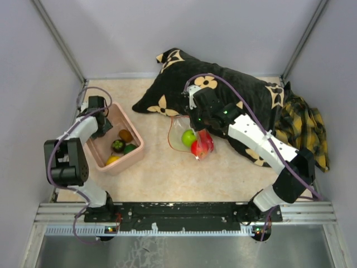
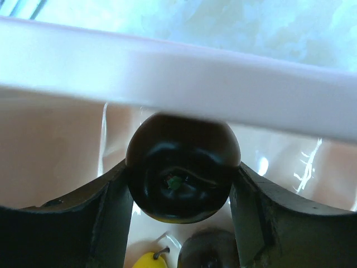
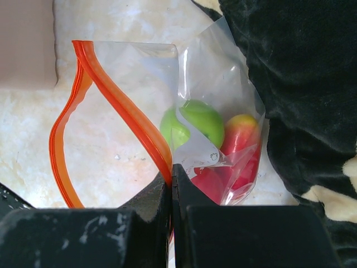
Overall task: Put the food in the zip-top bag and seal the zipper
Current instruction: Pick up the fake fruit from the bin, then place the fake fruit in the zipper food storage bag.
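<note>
Left wrist view: jaws of the left gripper (image 2: 181, 187) flank the glossy dark purple toy fruit (image 2: 181, 162) in the pink plastic tub (image 2: 234, 86), whether gripping I cannot tell, so squeeze centred and lift clear of the rim, while the right gripper (image 3: 172, 177) is clamped on the red-orange zipper (image 3: 114, 97) of the clear zip-top bag (image 3: 220, 67) mid-table.

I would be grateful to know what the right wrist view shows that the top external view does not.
Only right wrist: the right gripper pinched shut on the zip-top bag's orange zipper. Only top external: the left gripper at the pink tub, which holds remaining food, and a plaid cloth. Both: the bag's green fruit and red fruits, beside the black pillow.
</note>
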You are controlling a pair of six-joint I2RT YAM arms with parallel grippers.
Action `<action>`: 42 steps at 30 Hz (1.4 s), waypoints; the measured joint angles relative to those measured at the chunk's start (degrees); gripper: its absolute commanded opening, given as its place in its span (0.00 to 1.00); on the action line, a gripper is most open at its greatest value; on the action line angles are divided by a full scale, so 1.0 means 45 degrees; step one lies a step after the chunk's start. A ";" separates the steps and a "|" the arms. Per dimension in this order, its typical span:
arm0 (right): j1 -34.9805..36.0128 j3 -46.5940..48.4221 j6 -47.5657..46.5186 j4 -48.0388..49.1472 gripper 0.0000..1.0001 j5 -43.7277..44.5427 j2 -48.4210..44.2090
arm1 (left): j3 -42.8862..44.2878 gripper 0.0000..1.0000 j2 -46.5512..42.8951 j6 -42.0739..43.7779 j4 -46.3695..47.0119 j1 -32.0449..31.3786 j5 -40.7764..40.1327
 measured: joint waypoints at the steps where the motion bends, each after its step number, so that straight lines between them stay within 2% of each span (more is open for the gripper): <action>1: 0.0000 0.0000 0.0005 -0.0005 0.00 0.0000 0.0000 | 0.0000 0.42 -0.0248 0.0078 -0.0044 -0.0063 0.0005; 11: 0.0000 0.0005 0.0010 -0.0049 0.00 0.0010 0.0000 | -0.0257 0.40 -0.2803 0.0699 -0.0500 -0.0437 0.0763; 22: 0.0000 0.0214 0.0126 -0.0151 0.00 0.0112 0.0097 | -0.1608 0.40 -0.6416 0.2118 -0.0631 -0.1282 0.3313; 26: 0.0000 0.0495 0.0185 -0.0233 0.00 0.0170 0.0267 | -0.2021 0.40 -0.7815 0.2327 -0.0617 -0.2103 0.4070; 35: 0.0000 0.1049 0.0384 -0.0466 0.00 0.0223 0.0505 | -0.2424 0.40 -0.9685 0.2404 0.0262 -0.5149 0.5906; 42: 0.0000 0.1326 0.0452 -0.0665 0.00 0.0228 0.0583 | -0.2540 0.41 -0.9850 0.1875 0.1860 -0.6722 0.7359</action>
